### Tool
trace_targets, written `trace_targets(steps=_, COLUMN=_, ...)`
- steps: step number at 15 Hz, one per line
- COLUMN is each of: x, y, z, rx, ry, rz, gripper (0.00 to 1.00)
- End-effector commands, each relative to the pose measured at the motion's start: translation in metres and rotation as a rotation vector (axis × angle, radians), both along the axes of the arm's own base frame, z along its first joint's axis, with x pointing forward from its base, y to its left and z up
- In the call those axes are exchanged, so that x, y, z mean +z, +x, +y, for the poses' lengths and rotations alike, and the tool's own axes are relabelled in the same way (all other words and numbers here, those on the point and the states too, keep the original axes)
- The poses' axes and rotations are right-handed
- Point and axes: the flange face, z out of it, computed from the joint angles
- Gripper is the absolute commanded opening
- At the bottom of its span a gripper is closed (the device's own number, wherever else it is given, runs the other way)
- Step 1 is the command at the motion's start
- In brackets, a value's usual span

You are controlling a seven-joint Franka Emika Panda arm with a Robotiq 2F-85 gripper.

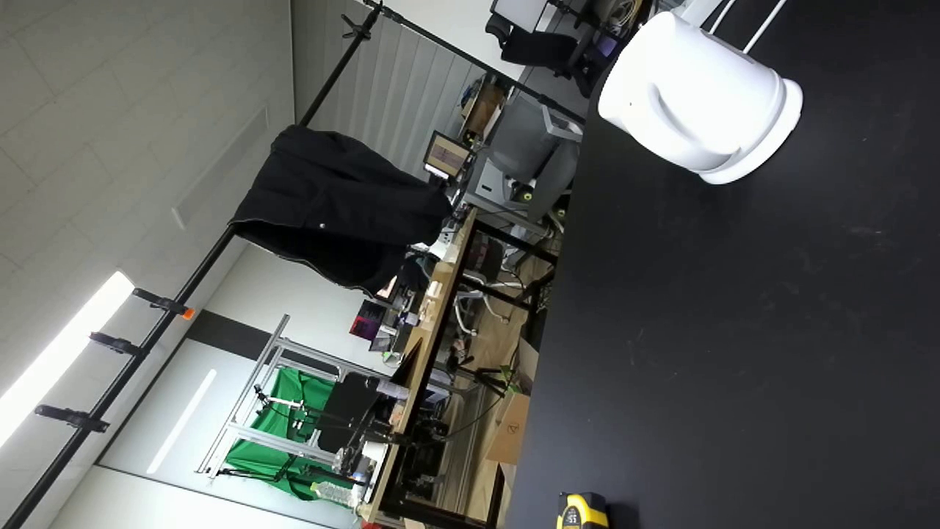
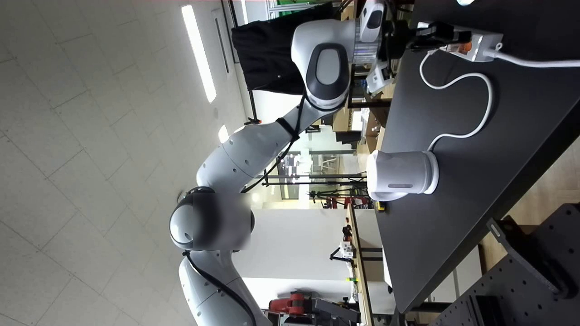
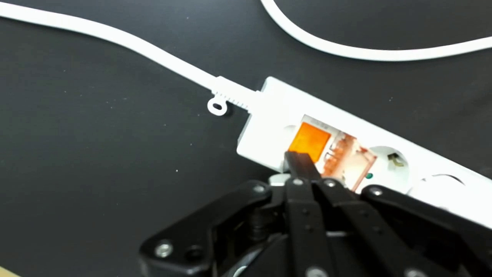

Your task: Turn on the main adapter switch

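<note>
The main adapter is a white power strip lying on the dark table. It also shows in an exterior view. Its orange rocker switch is near the corded end, beside a clear and copper-coloured section. The switch also shows in an exterior view. My gripper is shut and empty, its fingertips together over the lower edge of the switch. In an exterior view the gripper is right at the strip. I cannot tell whether the tips touch or press the switch.
A white kettle stands on the table and also shows in an exterior view. A thin white cable runs from kettle to strip. A thick white cord leaves the strip's end. A yellow tape measure lies near the table edge.
</note>
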Motion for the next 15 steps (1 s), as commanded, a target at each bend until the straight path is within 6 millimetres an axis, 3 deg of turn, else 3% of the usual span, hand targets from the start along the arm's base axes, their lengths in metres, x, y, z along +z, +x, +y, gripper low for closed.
trace_targets(steps=1, x=-0.011, y=0.001, z=0.002, rx=-0.043, ry=0.006, rz=0.003, gripper=0.00)
trace_targets(steps=8, x=-0.001, y=0.007, z=0.009, rx=-0.213, ry=-0.116, rz=-0.016, gripper=0.00)
trace_targets(steps=15, x=0.001, y=0.006, z=0.026, rx=-0.392, ry=-0.173, rz=0.072, gripper=0.00)
